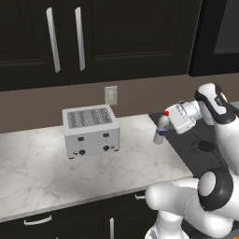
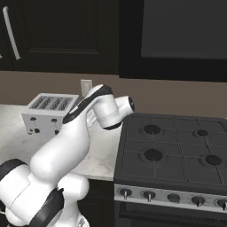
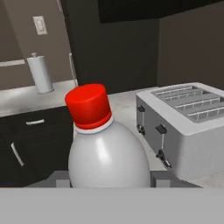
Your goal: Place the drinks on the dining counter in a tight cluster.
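A small pale bottle with a red cap is held tilted over the right end of the marble worktop, close to the stove. My gripper is shut on the bottle's body. In the hand view the same bottle rises between the two fingertips, with its red cap at the top. The dining counter is out of view.
A silver toaster stands on the marble worktop, left of the bottle. A black gas stove adjoins the worktop on the right. Dark cabinets line the wall above. A paper towel roll stands on a far counter.
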Controlling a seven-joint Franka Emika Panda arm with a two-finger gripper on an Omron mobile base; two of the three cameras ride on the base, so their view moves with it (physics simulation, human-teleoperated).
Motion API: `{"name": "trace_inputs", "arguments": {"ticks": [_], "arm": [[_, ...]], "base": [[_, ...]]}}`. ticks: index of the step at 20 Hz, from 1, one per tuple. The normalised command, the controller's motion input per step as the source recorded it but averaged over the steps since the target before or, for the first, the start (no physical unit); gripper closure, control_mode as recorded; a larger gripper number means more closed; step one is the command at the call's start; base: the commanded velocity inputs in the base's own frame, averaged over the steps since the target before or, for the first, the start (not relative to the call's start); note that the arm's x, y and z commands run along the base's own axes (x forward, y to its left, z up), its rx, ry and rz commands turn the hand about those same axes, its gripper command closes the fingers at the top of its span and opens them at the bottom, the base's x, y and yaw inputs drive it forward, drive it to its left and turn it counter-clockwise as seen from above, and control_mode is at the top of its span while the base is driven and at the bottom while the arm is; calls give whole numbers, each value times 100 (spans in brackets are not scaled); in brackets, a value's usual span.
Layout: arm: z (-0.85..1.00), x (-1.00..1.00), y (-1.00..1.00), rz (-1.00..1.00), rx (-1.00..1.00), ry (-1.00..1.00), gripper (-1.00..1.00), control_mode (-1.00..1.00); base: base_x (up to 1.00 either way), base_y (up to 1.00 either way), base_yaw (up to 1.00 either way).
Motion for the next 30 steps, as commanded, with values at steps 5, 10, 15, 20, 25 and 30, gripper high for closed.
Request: {"name": "trace_inputs", "arguments": {"ticks": [5, 10, 15, 20, 25, 30], "arm": [[51, -48, 0, 0, 3, -5, 100, -100], [53, -23, 0, 0, 0, 0, 100, -100], [21, -18, 0, 0, 0, 0, 100, -100], [1, -25, -2, 0, 0, 0, 100, -100], [0, 0, 0, 0, 0, 0, 100, -100], [0, -4, 0, 0, 0, 0, 100, -100]], "base": [[0, 0, 0], [0, 0, 0], [0, 0, 0], [0, 0, 0], [0, 0, 0], [0, 0, 0]]}}
